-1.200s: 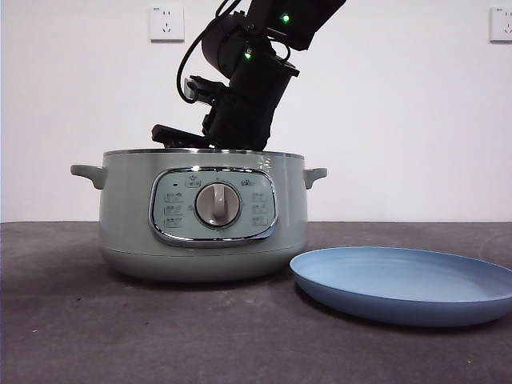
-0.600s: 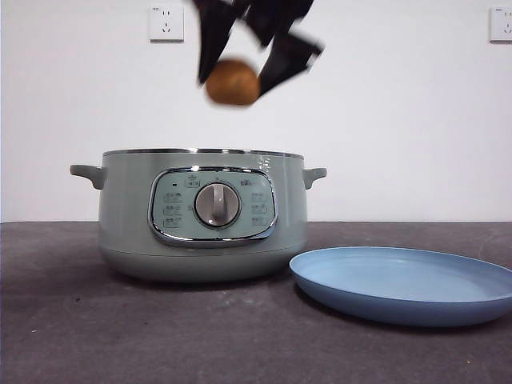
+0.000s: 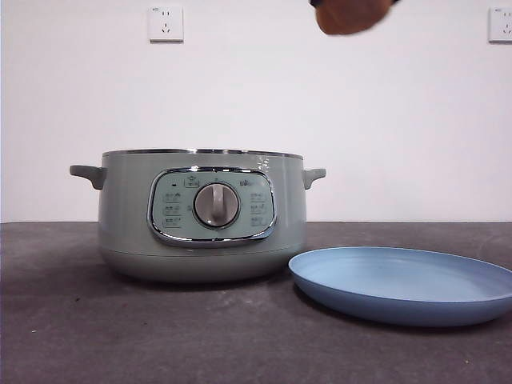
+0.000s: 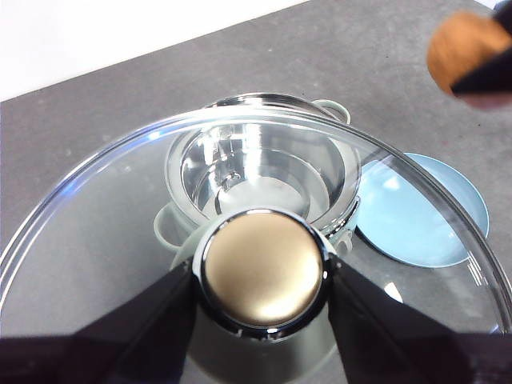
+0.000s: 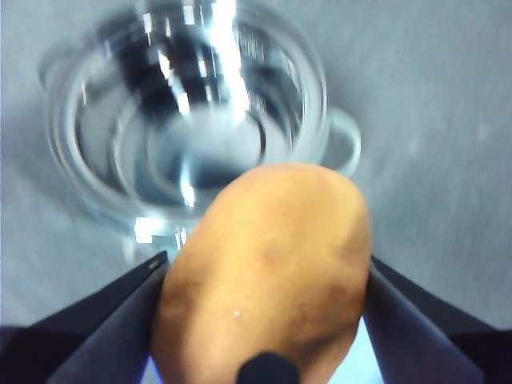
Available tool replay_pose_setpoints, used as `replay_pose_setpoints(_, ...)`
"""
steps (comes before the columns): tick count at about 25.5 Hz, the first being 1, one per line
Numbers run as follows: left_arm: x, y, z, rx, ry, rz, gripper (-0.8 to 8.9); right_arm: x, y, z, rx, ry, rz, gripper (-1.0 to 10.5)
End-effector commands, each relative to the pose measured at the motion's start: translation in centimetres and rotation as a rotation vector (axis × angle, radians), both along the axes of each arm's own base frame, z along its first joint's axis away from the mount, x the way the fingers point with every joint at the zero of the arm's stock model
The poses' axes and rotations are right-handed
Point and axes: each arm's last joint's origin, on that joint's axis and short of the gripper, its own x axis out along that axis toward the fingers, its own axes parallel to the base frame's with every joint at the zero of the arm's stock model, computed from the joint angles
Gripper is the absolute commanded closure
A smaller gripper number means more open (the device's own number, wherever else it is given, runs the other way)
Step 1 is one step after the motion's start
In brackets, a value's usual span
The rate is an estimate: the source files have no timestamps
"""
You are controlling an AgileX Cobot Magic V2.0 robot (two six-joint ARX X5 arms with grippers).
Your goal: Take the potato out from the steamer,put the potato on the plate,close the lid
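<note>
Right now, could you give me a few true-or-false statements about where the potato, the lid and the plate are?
1. The potato is held in the right tool, high above the table. True.
2. The lid sits on the steamer. False: the left tool holds it by its knob above the open steamer.
3. The plate holds nothing. True.
4. The plate is stacked on the steamer. False: it lies on the table beside it.

Dark grey table, steamer beside plate
</note>
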Motion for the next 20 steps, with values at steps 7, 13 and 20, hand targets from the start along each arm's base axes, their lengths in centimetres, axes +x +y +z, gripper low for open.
replay_pose_setpoints(7, 1.1, -0.5, 0.7, -0.038, -0.051, -0.034, 8.25, -1.1, -2.0, -8.6, -0.029, 0.081, -0.061, 9.6)
replay_pose_setpoints(13, 1.6, -0.6, 0.5, -0.033, -0.042, -0.037, 8.25, -0.7, -2.3, -14.3, 0.041, 0.105, -0.063, 9.6)
replay_pose_setpoints(20, 2.1, -0.8, 0.4, -0.02, -0.04, -0.046, 8.25, 0.4, -2.8, -19.0, 0.05, 0.123, -0.109, 9.6)
